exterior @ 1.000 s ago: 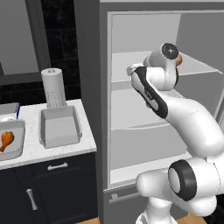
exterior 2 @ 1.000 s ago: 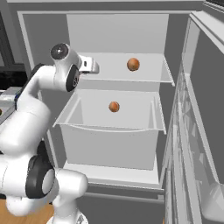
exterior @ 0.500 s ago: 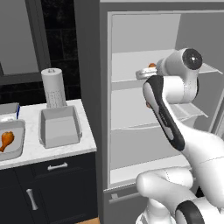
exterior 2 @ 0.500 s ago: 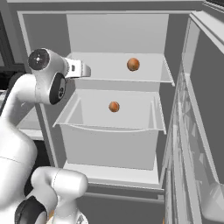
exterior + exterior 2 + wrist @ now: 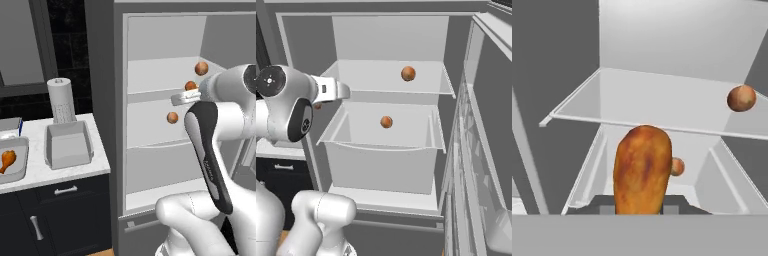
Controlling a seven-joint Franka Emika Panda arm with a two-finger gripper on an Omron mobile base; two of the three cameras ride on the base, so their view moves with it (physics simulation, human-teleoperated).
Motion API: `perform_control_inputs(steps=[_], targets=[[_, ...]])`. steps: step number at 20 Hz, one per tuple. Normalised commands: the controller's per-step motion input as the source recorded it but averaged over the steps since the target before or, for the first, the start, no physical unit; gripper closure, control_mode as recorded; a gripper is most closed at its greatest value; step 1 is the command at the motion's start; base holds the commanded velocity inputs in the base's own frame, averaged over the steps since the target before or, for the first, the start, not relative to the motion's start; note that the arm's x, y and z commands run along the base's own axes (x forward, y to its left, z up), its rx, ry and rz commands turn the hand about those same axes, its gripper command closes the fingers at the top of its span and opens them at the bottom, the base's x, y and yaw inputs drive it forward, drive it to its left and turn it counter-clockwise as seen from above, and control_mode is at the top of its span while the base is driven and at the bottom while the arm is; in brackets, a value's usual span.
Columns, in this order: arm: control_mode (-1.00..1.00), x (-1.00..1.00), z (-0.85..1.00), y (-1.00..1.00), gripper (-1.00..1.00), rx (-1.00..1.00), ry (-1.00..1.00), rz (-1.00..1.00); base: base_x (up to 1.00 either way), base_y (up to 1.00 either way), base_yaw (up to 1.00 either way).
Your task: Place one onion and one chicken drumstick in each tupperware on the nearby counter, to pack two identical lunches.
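We face an open white fridge (image 5: 386, 150) beside the marbled desk (image 5: 55, 172), where one tupperware (image 5: 68, 145) stands bare and another (image 5: 11, 161) holds a drumstick (image 5: 7, 160). Our end effector (image 5: 639, 210) is clamped on a second chicken drumstick (image 5: 642, 170) at the fridge mouth, seen best in the hand view. The right base view shows onions on the upper shelf (image 5: 408, 73) and on the lower shelf.

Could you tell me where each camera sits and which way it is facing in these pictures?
Left base view: behind the arm's left, facing the counter and open fridge; the white arm rises lower right.
Right base view: behind the arm's right, looking into the fridge; arm at left.
Hand view: on the hand, looking along the gripper past its held chicken drumstick at the shelves.
Shared: all three show the upper onion and lower onion.
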Motion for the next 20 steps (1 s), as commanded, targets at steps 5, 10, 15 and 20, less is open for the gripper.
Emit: perform_control_inputs(steps=[5,10,15,20], targets=[[-1.0,-0.31,-0.34,-0.02,1.0,-0.06,0.07,0.04,0.0,0.0,0.0],[1.0,-0.05,-0.11,0.03,1.0,-0.02,0.0,0.01,-0.52,0.11,0.02],[1.0,0.0,0.0,0.0,1.0,0.0,0.0,0.0,-0.78,0.71,0.13],[1.0,0.0,0.0,0.0,1.0,0.0,0.0,0.0,-0.2,1.0,0.13]])
